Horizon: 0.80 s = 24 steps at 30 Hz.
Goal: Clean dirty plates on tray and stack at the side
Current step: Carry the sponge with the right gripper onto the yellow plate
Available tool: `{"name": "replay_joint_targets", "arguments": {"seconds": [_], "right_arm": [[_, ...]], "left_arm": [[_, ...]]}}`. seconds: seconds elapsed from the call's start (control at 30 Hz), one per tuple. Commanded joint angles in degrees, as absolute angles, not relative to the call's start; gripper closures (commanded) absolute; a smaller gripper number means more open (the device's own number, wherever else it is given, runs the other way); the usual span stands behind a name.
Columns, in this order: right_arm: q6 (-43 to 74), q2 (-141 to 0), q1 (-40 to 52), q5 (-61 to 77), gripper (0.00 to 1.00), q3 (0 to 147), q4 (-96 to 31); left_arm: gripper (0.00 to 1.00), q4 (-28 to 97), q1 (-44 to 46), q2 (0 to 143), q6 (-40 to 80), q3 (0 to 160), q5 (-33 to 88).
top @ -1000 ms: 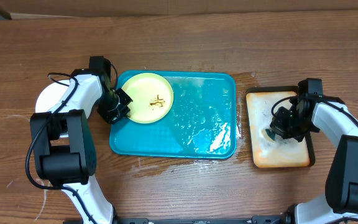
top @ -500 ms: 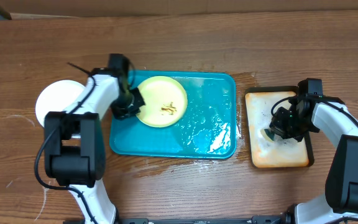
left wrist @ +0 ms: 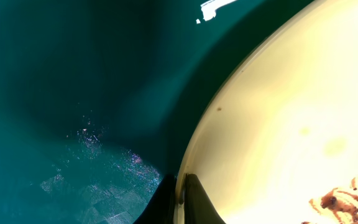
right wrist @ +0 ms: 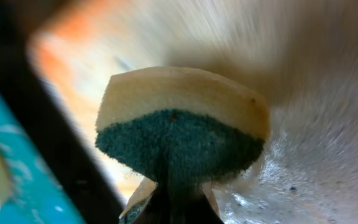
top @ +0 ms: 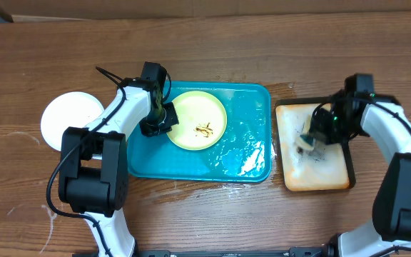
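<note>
A pale yellow-green plate [top: 200,120] [left wrist: 291,112] with a brown smear lies in the upper middle of the wet teal tray [top: 191,165] [left wrist: 73,81]. My left gripper [top: 160,118] [left wrist: 181,202] is shut on that plate's left rim, one finger on each side of the edge. A white plate [top: 66,120] rests on the table left of the tray. My right gripper [top: 318,133] [right wrist: 180,208] is shut on a yellow-and-green sponge [top: 305,142] [right wrist: 180,121], held over the left part of the tan tray [top: 314,175].
The tan stained tray, black-rimmed, sits right of the teal tray with a narrow gap between them. Water and suds [top: 245,153] cover the teal tray's right half. Wet patches mark the table [top: 284,89] near the tray's top right corner.
My left gripper has pulled the yellow-green plate rightward across the teal tray. My right gripper has moved the sponge slightly up, and the tan tray has shifted a little.
</note>
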<state>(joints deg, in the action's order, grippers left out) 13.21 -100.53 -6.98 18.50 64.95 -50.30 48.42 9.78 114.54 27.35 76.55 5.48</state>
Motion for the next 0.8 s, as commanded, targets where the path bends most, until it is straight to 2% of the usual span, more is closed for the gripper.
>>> {"name": "replay_joint_targets", "arguments": {"seconds": [0.0,0.2,0.3,0.6,0.77], "right_arm": [[8.4,-96.31,-6.61,23.24,0.96,69.19,-50.7],[-0.73,-95.46,-3.57,41.15,0.96,69.38,-49.5],[0.01,-95.48,0.54,41.89,0.96,69.38,-48.25],[13.34,-97.84,19.0,38.39,0.96,69.38,-38.2],[22.33,-100.07,25.15,35.05,0.96,69.38,-31.7]], "left_arm": [[0.96,49.5,10.17,116.9,26.13,74.63,2.17],[0.96,49.5,10.17,116.9,26.09,74.63,2.7],[0.96,49.6,10.2,116.9,25.67,74.63,3.81],[0.96,52.51,12.67,116.9,24.21,74.63,3.64],[0.96,53.95,16.64,116.9,26.44,74.63,-1.08]]}}
